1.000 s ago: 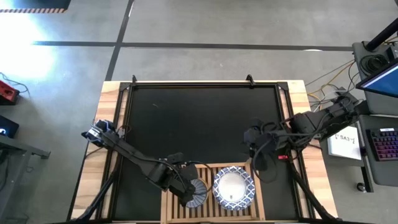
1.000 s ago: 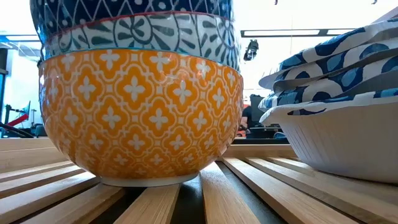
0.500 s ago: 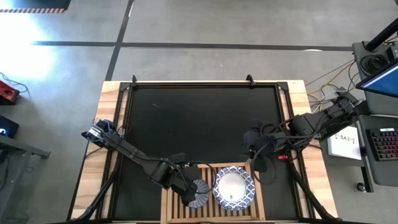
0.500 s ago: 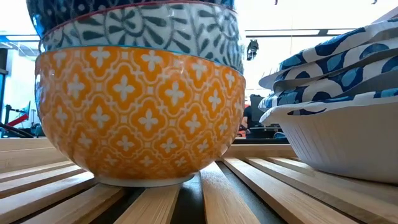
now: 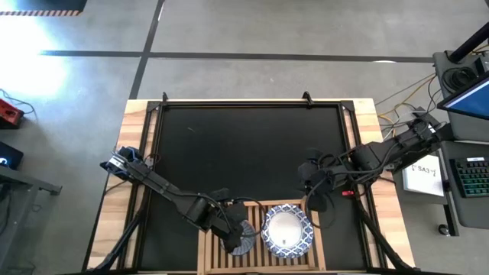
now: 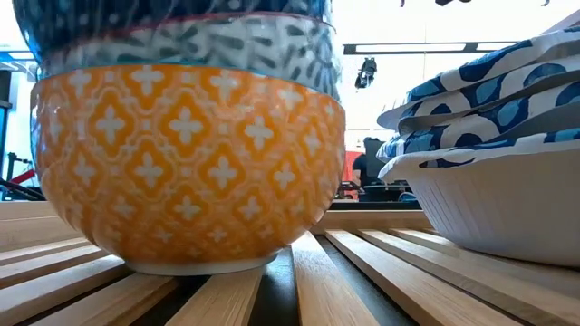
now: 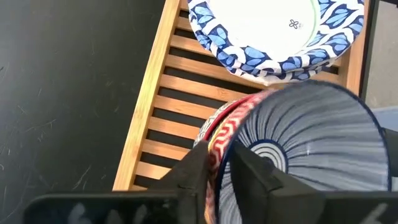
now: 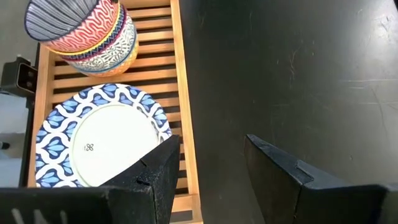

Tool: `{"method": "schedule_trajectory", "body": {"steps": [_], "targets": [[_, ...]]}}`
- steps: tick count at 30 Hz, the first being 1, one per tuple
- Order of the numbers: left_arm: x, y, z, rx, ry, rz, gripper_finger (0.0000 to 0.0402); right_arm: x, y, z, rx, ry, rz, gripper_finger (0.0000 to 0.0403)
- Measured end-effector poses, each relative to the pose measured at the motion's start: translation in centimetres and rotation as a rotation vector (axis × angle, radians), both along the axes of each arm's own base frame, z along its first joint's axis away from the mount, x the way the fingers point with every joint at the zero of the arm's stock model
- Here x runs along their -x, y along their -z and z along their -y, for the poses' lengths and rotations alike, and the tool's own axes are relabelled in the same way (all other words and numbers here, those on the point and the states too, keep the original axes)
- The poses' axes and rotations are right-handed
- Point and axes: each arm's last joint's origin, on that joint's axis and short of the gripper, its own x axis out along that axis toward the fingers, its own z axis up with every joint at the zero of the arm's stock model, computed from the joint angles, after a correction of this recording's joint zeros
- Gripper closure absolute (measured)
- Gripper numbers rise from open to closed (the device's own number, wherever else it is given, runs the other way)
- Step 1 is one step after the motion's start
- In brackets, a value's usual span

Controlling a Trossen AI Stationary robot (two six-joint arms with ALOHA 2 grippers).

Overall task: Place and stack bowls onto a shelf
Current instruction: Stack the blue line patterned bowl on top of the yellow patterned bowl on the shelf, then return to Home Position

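Note:
The wooden shelf (image 5: 254, 208) lies at the table's near edge. On its left half stands a stack of small bowls (image 6: 190, 163), the yellow one at the bottom on the slats and a blue-rimmed bowl with a striped inside (image 7: 311, 143) on top. My left gripper (image 7: 221, 171) is at that top bowl's rim. The large white bowls with blue rims (image 5: 286, 229) are nested on the shelf's right half. My right gripper (image 8: 208, 168) hangs open over the black mat, just past the shelf's far edge, with nothing between its fingers. My left gripper has the top bowl's rim (image 7: 234, 154) between its two fingers, one finger inside the bowl (image 7: 252, 177) and one outside (image 7: 194, 174), with only a narrow gap. The fingers slant down from the table's left. The bowl sits nested in the stack, tilted slightly.
The large black mat (image 5: 244, 145) covers the table beyond the shelf and is free room. The shelf's raised side rail (image 8: 177, 93) lies between my right gripper and the white bowls. A keyboard and papers (image 5: 474, 176) sit off the table's right edge.
The small-bowl stack has slid a little along the slats toward the table's left, with my left gripper at its top bowl. My right gripper has sunk slightly beside the shelf.

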Motion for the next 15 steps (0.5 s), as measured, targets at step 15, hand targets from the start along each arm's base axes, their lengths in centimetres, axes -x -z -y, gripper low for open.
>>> {"method": "schedule_trajectory", "body": {"steps": [15], "targets": [[0.2,-3.0,0.0,-0.008,0.035,0.027,0.0247,0.5,-0.3,0.1,-0.024,-0.067,-0.005,0.0234]]}}
